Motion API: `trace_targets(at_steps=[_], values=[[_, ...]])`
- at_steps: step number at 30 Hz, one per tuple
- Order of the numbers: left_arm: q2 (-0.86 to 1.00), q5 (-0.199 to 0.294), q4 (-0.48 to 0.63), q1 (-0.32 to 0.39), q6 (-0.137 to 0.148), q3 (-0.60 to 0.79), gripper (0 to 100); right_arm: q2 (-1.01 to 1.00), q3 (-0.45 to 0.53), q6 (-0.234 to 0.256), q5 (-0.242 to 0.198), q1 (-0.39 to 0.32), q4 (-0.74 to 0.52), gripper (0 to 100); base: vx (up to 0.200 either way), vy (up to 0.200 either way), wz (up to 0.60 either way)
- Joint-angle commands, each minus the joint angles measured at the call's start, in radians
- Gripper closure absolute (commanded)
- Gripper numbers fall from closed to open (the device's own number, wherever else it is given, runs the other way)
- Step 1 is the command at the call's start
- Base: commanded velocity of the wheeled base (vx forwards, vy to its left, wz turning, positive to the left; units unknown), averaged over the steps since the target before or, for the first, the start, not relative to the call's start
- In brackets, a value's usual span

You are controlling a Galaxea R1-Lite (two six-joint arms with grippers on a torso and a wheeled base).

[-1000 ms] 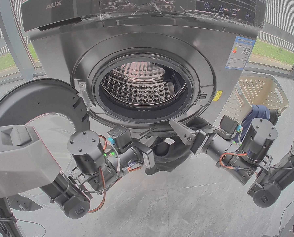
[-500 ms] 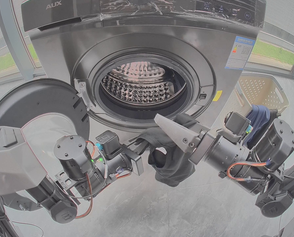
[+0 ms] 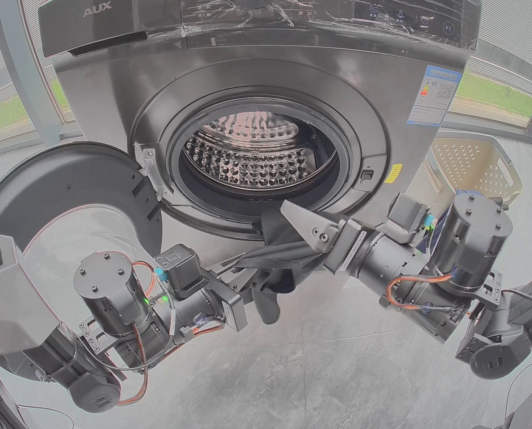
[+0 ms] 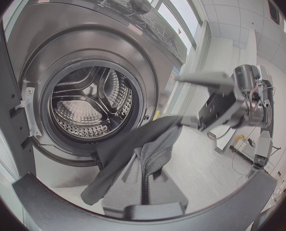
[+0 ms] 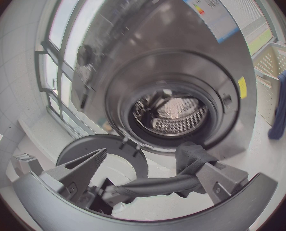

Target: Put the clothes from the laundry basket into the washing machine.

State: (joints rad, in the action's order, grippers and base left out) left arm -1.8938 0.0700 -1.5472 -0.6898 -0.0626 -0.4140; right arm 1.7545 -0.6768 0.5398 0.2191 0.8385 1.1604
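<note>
Washing machine (image 3: pixel 266 61) straight ahead.
Door (image 3: pixel 69 186) at 8 o'clock of its drum (image 3: pixel 257 150), basket (image 3: pixel 474 162) at 3, garment (image 3: pixel 278 257) at 6.

Washing machine (image 5: pixel 181 48): door (image 5: pixel 95 141) stands open, drum (image 5: pixel 171 113) exposed. Right end effector (image 5: pixel 151 159) sits before the machine's opening, fingers spread wide, dark garment (image 5: pixel 191 159) draped over one finger. Laundry basket (image 5: pixel 272 64) beside the machine, blue garment (image 5: pixel 282 103) over its rim.

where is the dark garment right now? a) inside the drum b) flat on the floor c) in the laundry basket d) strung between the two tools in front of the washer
d: the dark garment hangs strung between the left tool and the right tool, just below the opening and outside the drum
</note>
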Motion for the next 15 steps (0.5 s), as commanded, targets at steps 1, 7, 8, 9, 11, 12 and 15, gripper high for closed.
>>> trace_targets(at_steps=[1, 7, 8, 9, 11, 12, 15], values=[[0.021, 0.001, -0.001, 0.004, -0.003, -0.006, 100, 0.002, -0.007, 0.065, 0.035, 0.007, -0.123, 0, 0.0, 0.0, 0.0], [0.012, -0.001, -0.001, 0.003, -0.002, -0.009, 100, -0.003, 0.0, 0.112, 0.035, 0.04, -0.191, 0, 0.0, 0.0, 0.0], [0.01, -0.001, -0.001, -0.001, 0.0, -0.005, 100, 0.0, -0.001, 0.117, 0.035, 0.044, -0.192, 0, 0.0, 0.0, 0.0], [0.01, 0.001, -0.001, -0.004, 0.0, 0.0, 100, 0.005, -0.004, 0.121, 0.035, 0.042, -0.182, 0, 0.0, 0.0, 0.0], [0.01, 0.002, -0.001, -0.008, 0.001, 0.008, 100, 0.008, -0.018, 0.126, 0.035, 0.04, -0.174, 0, 0.0, 0.0, 0.0], [0.01, 0.004, -0.001, -0.011, 0.001, 0.011, 100, 0.01, -0.033, 0.127, 0.035, 0.039, -0.163, 0, 0.0, 0.0, 0.0], [0.012, 0.008, -0.001, -0.027, 0.003, 0.04, 100, 0.022, -0.072, 0.143, 0.035, 0.037, -0.111, 0, 0.0, 0.0, 0.0]])
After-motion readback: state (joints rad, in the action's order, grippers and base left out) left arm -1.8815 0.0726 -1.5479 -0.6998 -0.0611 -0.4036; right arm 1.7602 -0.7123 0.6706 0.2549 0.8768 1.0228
